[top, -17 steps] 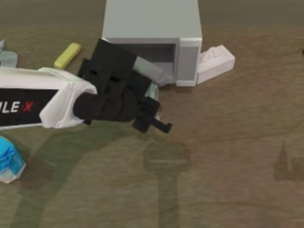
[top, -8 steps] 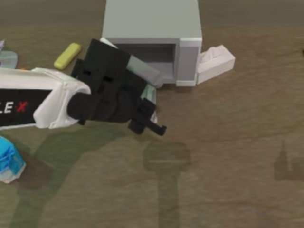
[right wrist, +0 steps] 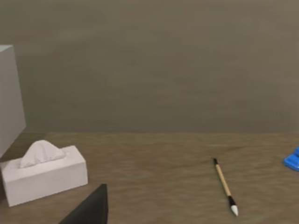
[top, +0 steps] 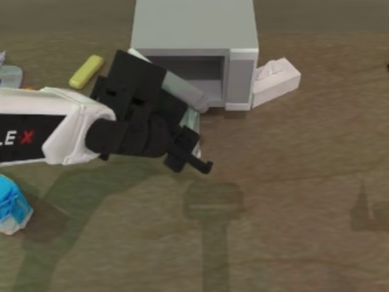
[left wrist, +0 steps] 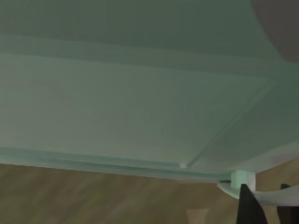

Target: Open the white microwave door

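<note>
- Microwave (top: 194,27): big rigid box, likely heavy enough to stay put.
- Door (top: 182,90) swung partly open, stiff hinged panel.
- Left gripper (top: 193,141) at door's free edge, apparently clamped on handle (left wrist: 243,179); best hold.
- Right arm unseen; can't tell.

Microwave door (top: 185,91) mostly hidden under left arm; right arm unseen.

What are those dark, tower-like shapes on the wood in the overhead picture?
Top view: they are shadows on the table, one below the left gripper, another near the right edge. Left wrist view: the microwave door fills it, tinted greenish. Right wrist view: evenly lit, with the tissue box.
</note>
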